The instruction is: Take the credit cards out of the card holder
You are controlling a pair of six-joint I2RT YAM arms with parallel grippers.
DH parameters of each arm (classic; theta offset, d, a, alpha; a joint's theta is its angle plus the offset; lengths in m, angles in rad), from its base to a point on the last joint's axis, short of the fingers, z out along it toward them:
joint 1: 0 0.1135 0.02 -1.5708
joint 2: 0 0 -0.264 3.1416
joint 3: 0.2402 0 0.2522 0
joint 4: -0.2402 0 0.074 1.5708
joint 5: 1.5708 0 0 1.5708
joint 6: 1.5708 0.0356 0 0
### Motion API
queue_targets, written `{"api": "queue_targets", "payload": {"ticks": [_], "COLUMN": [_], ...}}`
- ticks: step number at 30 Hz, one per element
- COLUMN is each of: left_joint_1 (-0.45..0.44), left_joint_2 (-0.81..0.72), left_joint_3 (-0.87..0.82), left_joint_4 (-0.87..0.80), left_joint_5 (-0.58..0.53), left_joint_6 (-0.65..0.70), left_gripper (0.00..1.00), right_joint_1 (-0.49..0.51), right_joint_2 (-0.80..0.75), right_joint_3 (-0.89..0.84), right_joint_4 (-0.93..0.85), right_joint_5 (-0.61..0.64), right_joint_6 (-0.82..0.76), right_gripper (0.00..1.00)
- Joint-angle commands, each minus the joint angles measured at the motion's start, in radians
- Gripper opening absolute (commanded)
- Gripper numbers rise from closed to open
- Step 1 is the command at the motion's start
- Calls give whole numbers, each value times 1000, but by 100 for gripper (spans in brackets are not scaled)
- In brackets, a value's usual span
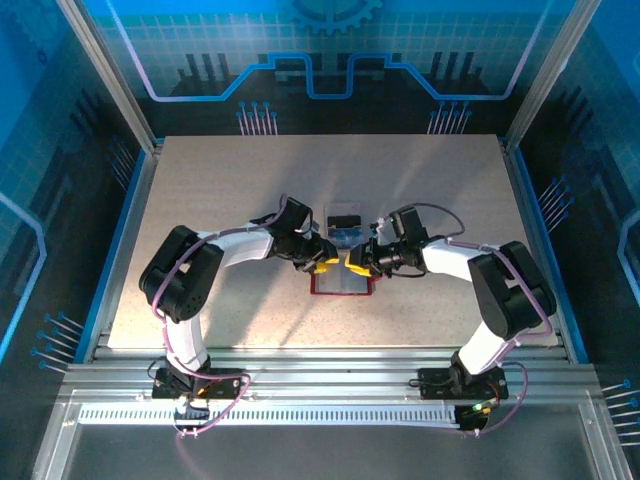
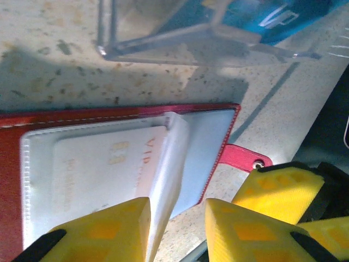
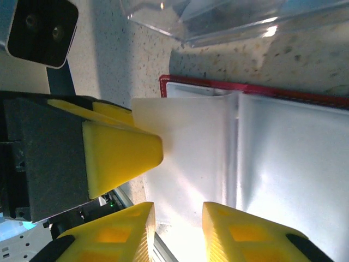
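The card holder (image 2: pixel 11 164) lies open and flat on the speckled worktop (image 2: pixel 54 71), right under and ahead of the left pincer (image 2: pixel 174 204). It shows a red border and pale grey pockets. A pale card (image 2: pixel 103 164) with faint "VIP" print sits inside the pocket just ahead of the pincer's left finger. The card is fully tucked in, and the clear pocket skin covers it.

One see-through pocket leaf (image 2: pixel 172 158) stands up from the fold, and its free edge runs down into the gap between the left pincer's yellow fingers. Those fingers are part spread, with the leaf right along the left finger and plain space only on its right side. I cannot tell whether either finger presses on it.

The right pincer (image 3: pixel 177 210) faces the left one from the other side of the holder, with the fingertips of the two close together. It is also part spread and holds nothing. The holder's near edge and the raised leaf lie just ahead of it.

The red strap tab (image 2: pixel 240 157) pokes out of the holder on the left pincer's right, just beside the right pincer's fingers.

Beyond the holder, further ahead of both pincers, a clear plastic box (image 2: pixel 163 43) stands on the worktop. A blue card (image 2: pixel 262 16) with pale print shows through its wall.
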Motion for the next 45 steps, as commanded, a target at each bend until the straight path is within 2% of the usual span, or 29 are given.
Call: {"api": "queue_targets", "payload": {"ticks": [1,9,17,25,34,45], "left_joint_1": [-21,-68,-106,-121,-118,-58], "left_joint_2": [-9,56,119,148,99,-6], "left_joint_3": [49,130,156,168,147,24], "left_joint_4": [-15,-8,13,37,51,67], "left_joint_5": [49,76,78,83,38,-28], "left_joint_6": [11,15,-3,-16,-14,-9], "left_gripper": [33,38,38,38,36,34], "right_joint_1": [-42,-102,-119,-119,-110,-20], "right_joint_2": [-45,-83,-116,-115,-108,-31], "right_joint_3": [50,122,173,190,179,178], "right_joint_4": [-143,-280,-387,-391,-365,-294], "right_joint_5": [21,52,131,126,115,84], "right_joint_6": [-93,-172,-222,-222,-195,-128], "right_gripper": [31,31,32,33,33,31]}}
